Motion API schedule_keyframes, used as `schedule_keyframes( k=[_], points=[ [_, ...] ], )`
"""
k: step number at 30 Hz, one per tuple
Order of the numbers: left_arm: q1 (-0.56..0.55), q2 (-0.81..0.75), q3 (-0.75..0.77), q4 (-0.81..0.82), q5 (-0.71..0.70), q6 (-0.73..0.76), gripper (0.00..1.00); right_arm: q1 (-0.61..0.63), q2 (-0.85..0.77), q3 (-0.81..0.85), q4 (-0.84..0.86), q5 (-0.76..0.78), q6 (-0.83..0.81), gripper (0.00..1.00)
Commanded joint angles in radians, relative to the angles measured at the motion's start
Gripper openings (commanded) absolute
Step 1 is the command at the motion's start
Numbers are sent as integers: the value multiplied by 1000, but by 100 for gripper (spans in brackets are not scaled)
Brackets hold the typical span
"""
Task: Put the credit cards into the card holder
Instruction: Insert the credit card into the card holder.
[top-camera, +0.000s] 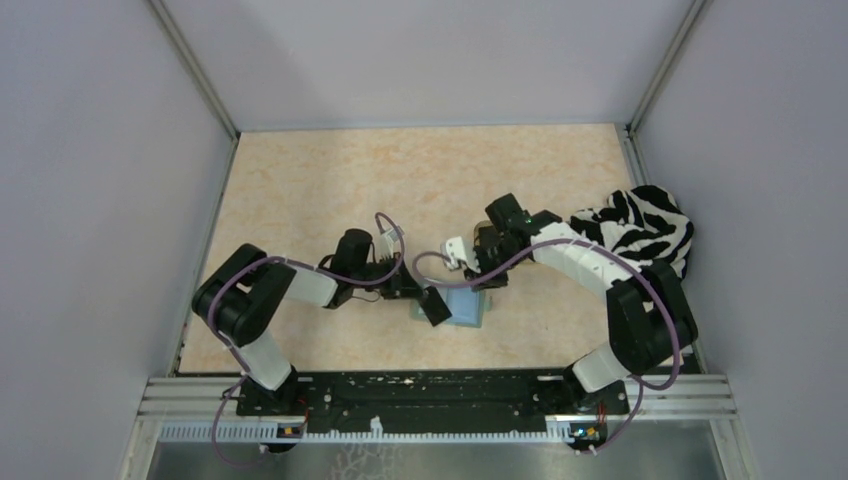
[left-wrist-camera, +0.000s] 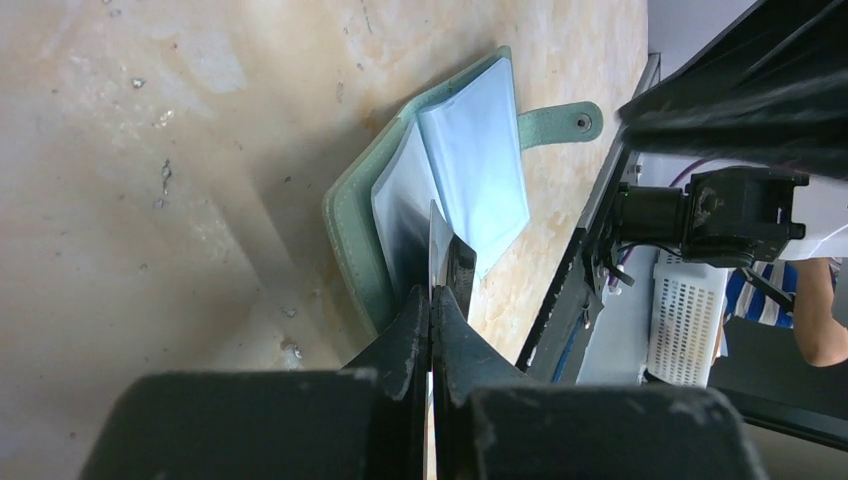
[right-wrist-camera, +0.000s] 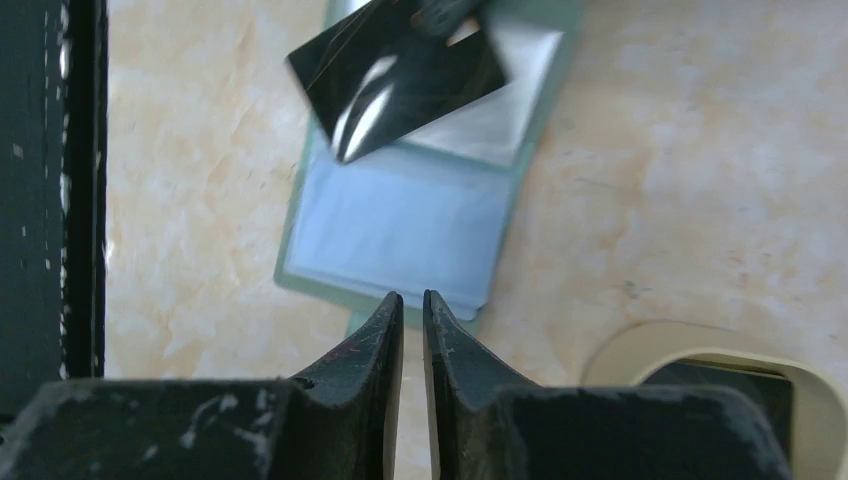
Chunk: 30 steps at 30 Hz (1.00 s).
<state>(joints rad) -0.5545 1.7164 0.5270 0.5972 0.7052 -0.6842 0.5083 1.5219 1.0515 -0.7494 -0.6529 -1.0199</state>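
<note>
One black card (right-wrist-camera: 400, 70), one open card holder (right-wrist-camera: 400, 220), one tan tray (right-wrist-camera: 625, 350). Left gripper (left-wrist-camera: 432, 300), angled low, clamps the black card over holder's 9 o'clock half. Right gripper (right-wrist-camera: 413, 300) hovers at 1 o'clock, jaws barely parted, empty.

robot lab: grey-walled test cell (top-camera: 100, 150), mounting rail (top-camera: 430, 390).

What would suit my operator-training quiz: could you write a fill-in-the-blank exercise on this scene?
1. The left gripper is shut on a ____ card.
2. The card holder lies ____, its pale blue sleeves showing.
3. The right gripper hovers at the card holder's edge and holds ____.
4. At the far right lies a cloth striped black and ____.

Missing words: black; open; nothing; white.
</note>
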Motion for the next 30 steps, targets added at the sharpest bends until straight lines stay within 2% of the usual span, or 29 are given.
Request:
schedule_keyframes(
  k=[1,5,18,30],
  points=[
    [5,21,43,-54,8,56,0,4,-49,-110,-58,35,-433,15],
    [4,27,59,-89,8,75,0,5,-13,-122,-51,63,-470,16],
    [3,50,120,-181,27,110,0,36,59,-143,30,208,-406,17],
    [3,83,150,-209,59,112,0,53,93,-147,64,234,-368,16]
  ],
)
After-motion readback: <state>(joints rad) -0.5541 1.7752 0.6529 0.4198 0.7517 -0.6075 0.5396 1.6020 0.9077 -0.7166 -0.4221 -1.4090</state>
